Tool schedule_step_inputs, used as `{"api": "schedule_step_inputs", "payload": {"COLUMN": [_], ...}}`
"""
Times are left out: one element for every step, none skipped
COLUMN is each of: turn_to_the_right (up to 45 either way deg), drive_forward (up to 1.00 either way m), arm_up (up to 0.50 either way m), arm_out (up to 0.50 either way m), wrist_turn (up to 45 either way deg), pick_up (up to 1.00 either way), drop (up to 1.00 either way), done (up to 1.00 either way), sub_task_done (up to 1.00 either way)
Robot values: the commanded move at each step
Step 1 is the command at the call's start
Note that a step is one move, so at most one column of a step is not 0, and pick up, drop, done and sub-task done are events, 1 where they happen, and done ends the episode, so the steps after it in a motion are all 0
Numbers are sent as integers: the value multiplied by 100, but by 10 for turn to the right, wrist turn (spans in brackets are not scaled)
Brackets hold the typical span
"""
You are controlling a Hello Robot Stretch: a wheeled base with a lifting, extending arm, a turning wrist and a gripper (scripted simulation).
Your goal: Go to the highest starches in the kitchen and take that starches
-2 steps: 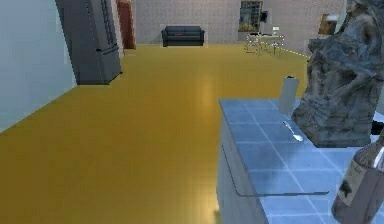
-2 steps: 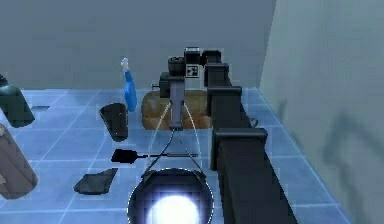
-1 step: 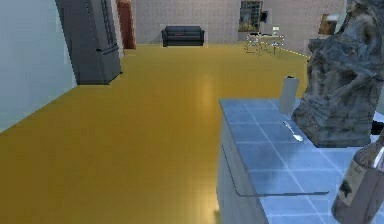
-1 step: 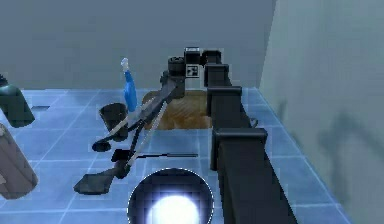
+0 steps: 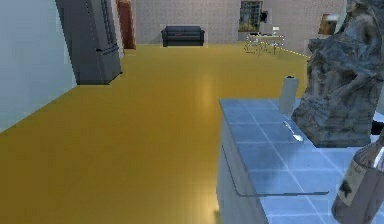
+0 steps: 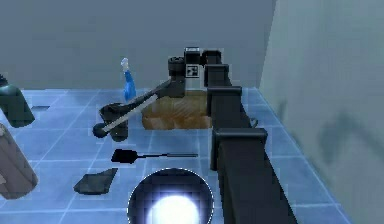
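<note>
Currently, gripper point(image 6: 104, 128) shows low against the blue-tiled counter point(image 6: 60, 122); I can't tell if it holds anything. Just right of it lies a tan, loaf-like block point(image 6: 184, 114), flat on the tiles, the starch, I reckon. Arm point(image 6: 240, 150) runs out alongside it, presumably to reach it.

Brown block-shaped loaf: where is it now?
Arm side view, centre: the brown block-shaped loaf lies on the blue tiled counter, beside the dark arm bar, beyond the black spatula.
</note>
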Motion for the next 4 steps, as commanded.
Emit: {"api": "schedule_step_inputs", "payload": {"turn_to_the_right": [0,0,0,0], "drive_forward": [0,0,0,0], "arm_up": [0,0,0,0], "arm_out": [0,0,0,0], "wrist_turn": [450,330,0,0], "pick_up": [0,0,100,0], "drop": [0,0,0,0], "done": [0,0,0,100], "sub_task_done": [0,0,0,0]}}
